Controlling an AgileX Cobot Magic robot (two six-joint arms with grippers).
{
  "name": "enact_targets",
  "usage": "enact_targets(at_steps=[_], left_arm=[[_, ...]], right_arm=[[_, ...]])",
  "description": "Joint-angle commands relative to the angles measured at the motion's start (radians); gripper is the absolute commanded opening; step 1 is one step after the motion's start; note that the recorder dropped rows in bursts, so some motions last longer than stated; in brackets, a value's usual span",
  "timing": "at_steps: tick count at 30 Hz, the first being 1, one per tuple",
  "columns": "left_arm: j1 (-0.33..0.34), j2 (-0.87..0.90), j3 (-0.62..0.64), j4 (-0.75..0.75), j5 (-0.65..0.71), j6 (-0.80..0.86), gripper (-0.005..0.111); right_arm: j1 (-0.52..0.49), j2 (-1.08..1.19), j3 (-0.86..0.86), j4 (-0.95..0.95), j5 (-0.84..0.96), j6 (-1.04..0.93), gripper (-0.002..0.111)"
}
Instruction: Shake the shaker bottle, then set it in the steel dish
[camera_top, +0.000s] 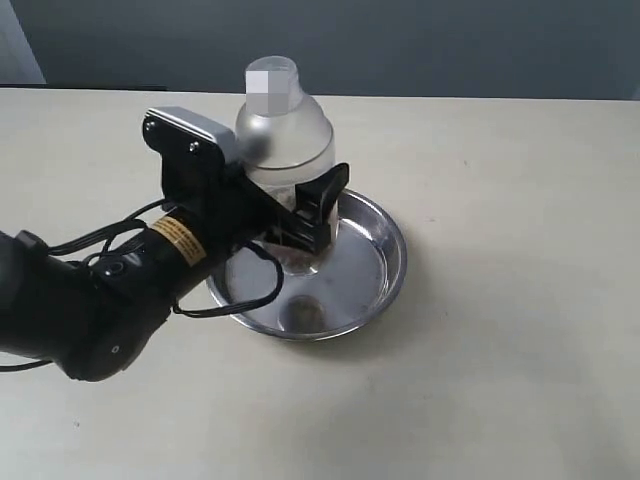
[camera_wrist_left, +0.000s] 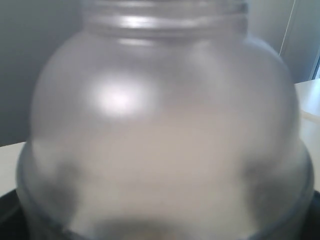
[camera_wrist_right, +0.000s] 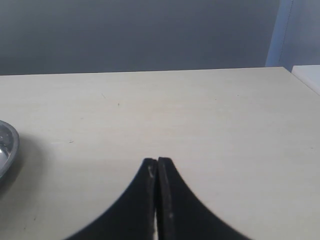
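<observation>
The frosted shaker bottle (camera_top: 285, 135) is held upright over the left part of the steel dish (camera_top: 385, 262), its small round cap on top. Brown granules show low in its base, which is in the air above the dish. My left gripper (camera_top: 300, 205) reaches in from the left and is shut on the bottle's body; one black finger (camera_top: 325, 195) shows on the near side. The bottle's dome (camera_wrist_left: 160, 125) fills the left wrist view and hides the fingers. My right gripper (camera_wrist_right: 157, 161) is shut and holds nothing, out of the exterior view.
The pale tabletop (camera_top: 520, 180) stretches around the dish. In the right wrist view a sliver of the steel dish's rim (camera_wrist_right: 7, 145) shows at the picture's edge, well apart from the right gripper. The left arm's cables (camera_top: 130, 225) loop beside the dish.
</observation>
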Motion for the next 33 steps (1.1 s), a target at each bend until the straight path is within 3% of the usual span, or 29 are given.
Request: enact_targets(at_steps=[1, 5, 7, 8, 11, 13, 15, 16, 18, 21, 23, 24, 26, 29, 31, 33], left_arm=[[0.001, 0.007, -0.001, -0.015, -0.080, 0.000, 0.000], [0.001, -0.127, -0.017, 0.011, -0.071, 0.000, 0.000], [0.001, -0.089, -0.035, 0.024, 0.209, -0.003, 0.000], [0.001, -0.050, -0.031, 0.027, 0.232, -0.001, 0.000], [0.001, -0.076, -0.003, 0.050, -0.009, -0.001, 0.000], [0.001, -0.168, -0.022, 0.066, -0.080, 0.008, 0.000], [0.001, -0.259, -0.064, 0.026, 0.062, 0.063, 0.000], [0.001, -0.281, -0.088, -0.013, 0.216, 0.069, 0.000], [0.001, -0.238, -0.092, -0.023, 0.403, 0.072, 0.000], [-0.002, -0.183, -0.067, 0.021, 0.311, 0.070, 0.000], [-0.002, -0.287, -0.087, 0.082, 0.207, 0.070, 0.000], [-0.002, -0.343, -0.107, 0.100, 0.215, 0.074, 0.000], [-0.002, -0.459, -0.158, 0.069, 0.383, 0.131, 0.000], [0.014, -0.383, -0.130, -0.069, 0.583, 0.160, 0.000], [0.019, -0.311, -0.097, -0.066, 0.547, 0.109, 0.000], [0.015, -0.354, -0.094, 0.062, 0.454, 0.080, 0.000]], right_arm=[[-0.004, -0.004, 0.001, -0.003, -0.013, -0.001, -0.001], [-0.004, -0.004, 0.001, -0.003, -0.013, -0.001, -0.001], [-0.004, -0.004, 0.001, -0.003, -0.013, -0.001, -0.001], [-0.004, -0.004, 0.001, -0.003, -0.013, -0.001, -0.001], [-0.004, -0.004, 0.001, -0.003, -0.013, -0.001, -0.001], [-0.004, -0.004, 0.001, -0.003, -0.013, -0.001, -0.001], [-0.004, -0.004, 0.001, -0.003, -0.013, -0.001, -0.001], [-0.004, -0.004, 0.001, -0.003, -0.013, -0.001, -0.001], [-0.004, -0.004, 0.001, -0.003, -0.013, -0.001, -0.001], [-0.004, -0.004, 0.001, -0.003, -0.013, -0.001, -0.001], [-0.004, -0.004, 0.001, -0.003, -0.013, -0.001, -0.001], [-0.004, -0.004, 0.001, -0.003, -0.013, -0.001, -0.001], [-0.004, -0.004, 0.001, -0.003, -0.013, -0.001, -0.001], [-0.004, -0.004, 0.001, -0.003, -0.013, -0.001, -0.001], [-0.004, -0.004, 0.001, -0.003, -0.013, -0.001, -0.001], [-0.004, -0.004, 0.001, -0.003, -0.013, -0.001, -0.001]])
